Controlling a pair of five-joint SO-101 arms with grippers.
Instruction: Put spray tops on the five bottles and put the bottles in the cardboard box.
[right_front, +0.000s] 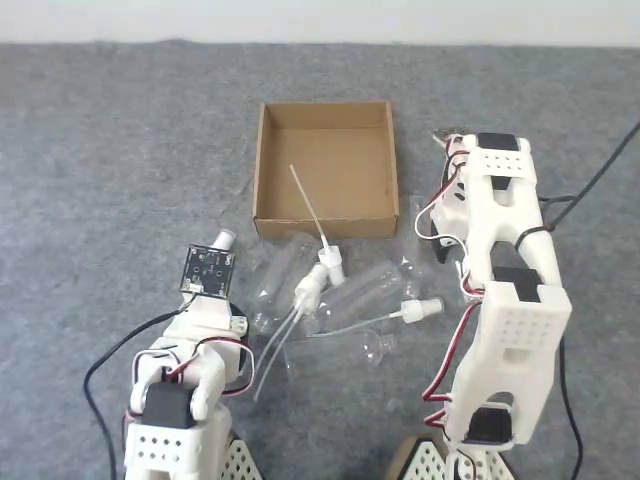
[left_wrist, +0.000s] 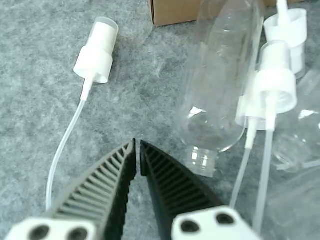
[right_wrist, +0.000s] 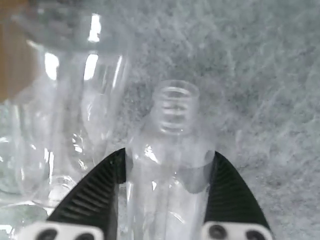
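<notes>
While my right gripper (right_wrist: 170, 160) is closing on the shoulders of a clear bottle (right_wrist: 175, 115) whose threaded neck stands bare, my left gripper (left_wrist: 137, 145) hangs pinched together with nothing in it, just above the grey carpet (left_wrist: 30, 125). Near its tips lie a loose spray top (left_wrist: 95, 50) with a long curling tube and an uncapped second bottle (left_wrist: 220, 85) on its side, with two more spray tops (left_wrist: 272, 85) touching it. From overhead, the arms sit at about 7 and 5 o'clock, the jumble of bottles (right_front: 365, 290) and tops at the centre, and the cardboard box (right_front: 262, 170) at 12 o'clock. I see no bottle inside the box; only one top's dip tube (right_front: 305, 195) pokes over its near wall. No top looks screwed on, so I judge the job barely begun: every bottle wants capping and boxing. They overlap too much for a sure count.
</notes>
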